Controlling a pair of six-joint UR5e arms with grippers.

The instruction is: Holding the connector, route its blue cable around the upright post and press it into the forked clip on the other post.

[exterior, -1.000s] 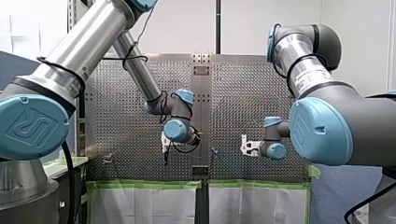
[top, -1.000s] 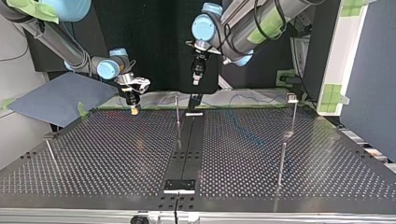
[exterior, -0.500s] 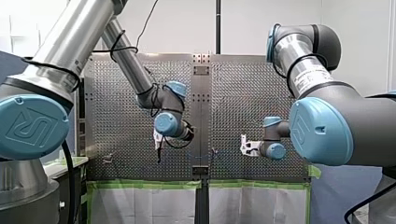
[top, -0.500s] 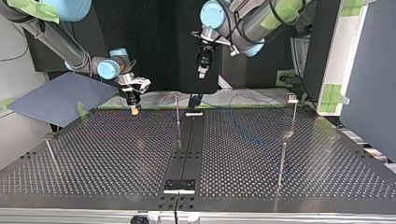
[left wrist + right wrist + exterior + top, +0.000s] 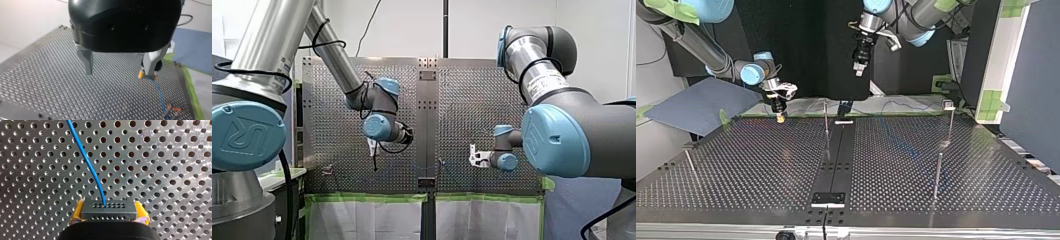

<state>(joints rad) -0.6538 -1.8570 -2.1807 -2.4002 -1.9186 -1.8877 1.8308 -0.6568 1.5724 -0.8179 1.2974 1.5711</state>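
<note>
Two end effectors in sight, well apart above the perforated counter (image 5: 761,165). Right end effector (image 5: 109,213): pinching a black connector (image 5: 109,208) between yellow pads (image 5: 78,213), one pad against each end. Straight ahead of those pads, out of the connector's face, a blue cable (image 5: 86,157), curving away over the holes of the counter. From the top view, pointing down, tips low over the counter near its far edge. Left end effector (image 5: 119,70): spread wide, metal fingers (image 5: 86,60) around nothing, hanging higher above the counter than the right end effector. Beyond one of those fingers, in the left wrist view, the right end effector, the cable trailing from under it toward small orange-tipped fittings (image 5: 172,111) by the counter's edge; too blurred to say what kind. In the top view, a slim post (image 5: 826,122) just beside the right end effector, roughly below the left end effector. Two more well off past the left end effector, on the side away from the right end effector: a plain post (image 5: 937,172) and a post with a small head (image 5: 949,107). Forked or not: cannot tell.
</note>
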